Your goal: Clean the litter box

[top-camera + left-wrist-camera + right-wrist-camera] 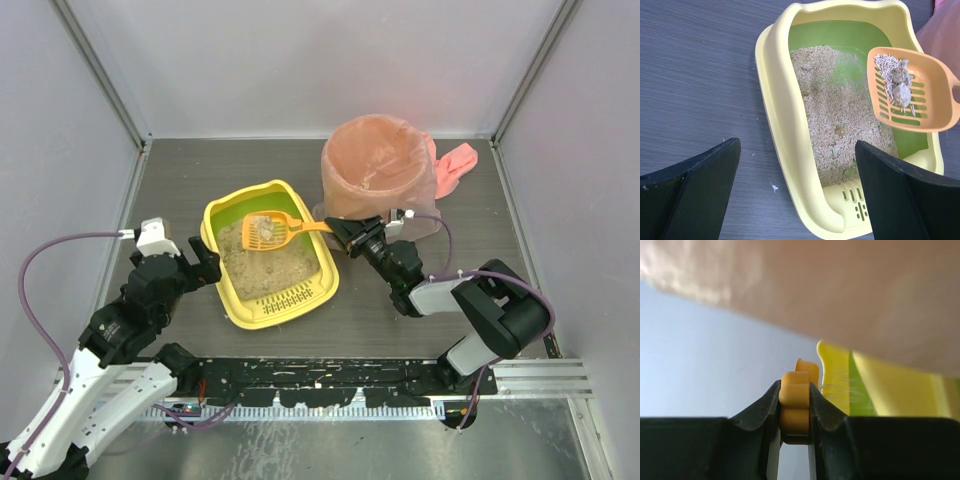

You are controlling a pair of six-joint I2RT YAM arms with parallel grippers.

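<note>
Your left claw hangs with its jaws wide apart, holding nothing, just beside the litter box at mid-counter. Over the box's far end, the orange scoop carries a clump and loose litter. Your right claw is clamped on its thin handle tip. Any twist in that grip on the way to the pink-bagged bin at 1 o'clock would likely spill litter. The box's long axis runs roughly 11 to 5 o'clock, and its slotted ledge points toward the arm bases.
</note>
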